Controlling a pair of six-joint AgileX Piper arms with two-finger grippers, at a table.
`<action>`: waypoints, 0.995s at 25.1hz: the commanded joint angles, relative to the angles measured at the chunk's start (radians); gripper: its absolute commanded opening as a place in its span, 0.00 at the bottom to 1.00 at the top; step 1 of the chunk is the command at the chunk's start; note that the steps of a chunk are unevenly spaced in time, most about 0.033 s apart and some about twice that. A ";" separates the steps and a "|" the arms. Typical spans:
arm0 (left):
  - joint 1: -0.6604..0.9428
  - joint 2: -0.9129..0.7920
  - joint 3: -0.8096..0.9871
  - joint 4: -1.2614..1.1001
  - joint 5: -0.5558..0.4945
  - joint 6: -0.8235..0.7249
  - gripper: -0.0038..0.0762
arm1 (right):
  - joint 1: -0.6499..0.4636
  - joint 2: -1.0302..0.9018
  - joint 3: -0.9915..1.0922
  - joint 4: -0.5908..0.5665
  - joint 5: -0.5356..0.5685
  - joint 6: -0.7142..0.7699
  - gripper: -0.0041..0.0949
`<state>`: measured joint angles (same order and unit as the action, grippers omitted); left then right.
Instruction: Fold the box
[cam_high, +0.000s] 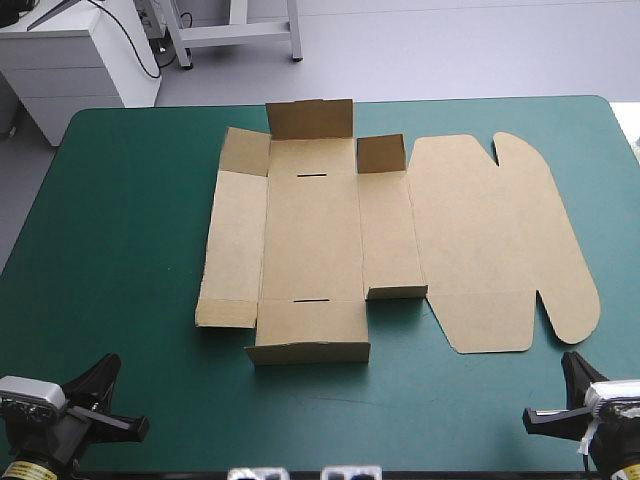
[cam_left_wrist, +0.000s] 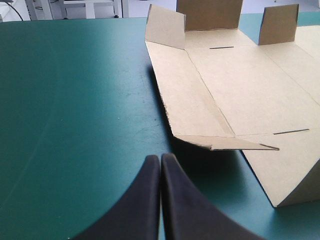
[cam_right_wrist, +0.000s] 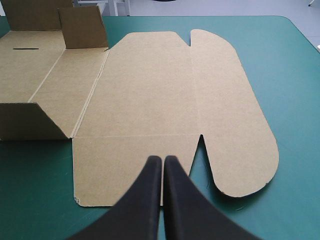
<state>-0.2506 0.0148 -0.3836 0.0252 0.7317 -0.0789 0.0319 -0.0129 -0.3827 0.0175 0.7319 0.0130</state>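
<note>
**Inspector:** Position of the box?

**Assessor:** The box (cam_high: 330, 240) lies opened out at the middle of the surface (cam_high: 110, 220). The lid (cam_high: 490, 235) is flat and reaches toward the right edge. The far flap (cam_high: 311, 119) stands upright close to the far edge, and the near flap (cam_high: 308, 345) is partly raised. The left wall (cam_high: 235, 245) lies almost flat.

**Inspector:** End effectors?

**Assessor:** The left end effector (cam_left_wrist: 160, 159) sits near the near-left corner with its fingers pressed together, gripping nothing. The right end effector (cam_right_wrist: 163, 159) sits near the near-right corner in the same state, just short of the lid's near edge. Neither touches the board.

**Inspector:** Recommendation for the step in hand?

**Assessor:** Folding appears barely begun. The left end effector would need to part its fingers, take the left wall by its outer edge, and swing it up about its crease. It should not drag the wall sideways. The right end effector could press on the lid to stop the sheet sliding on the cover.
</note>
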 joint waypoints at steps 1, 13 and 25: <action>0.000 0.017 -0.032 -0.004 -0.075 -0.009 0.04 | -0.008 -0.023 -0.028 -0.002 -0.073 -0.003 0.04; 0.000 0.017 -0.032 -0.004 -0.075 -0.009 0.04 | -0.008 -0.023 -0.028 -0.002 -0.073 -0.003 0.04; 0.000 0.275 -0.103 0.041 -0.096 -0.021 0.04 | -0.008 -0.023 -0.028 -0.002 -0.073 -0.003 0.04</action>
<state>-0.2506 0.1918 -0.4151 0.0566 0.7349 -0.0856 0.0319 -0.0129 -0.3827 0.0175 0.7319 0.0130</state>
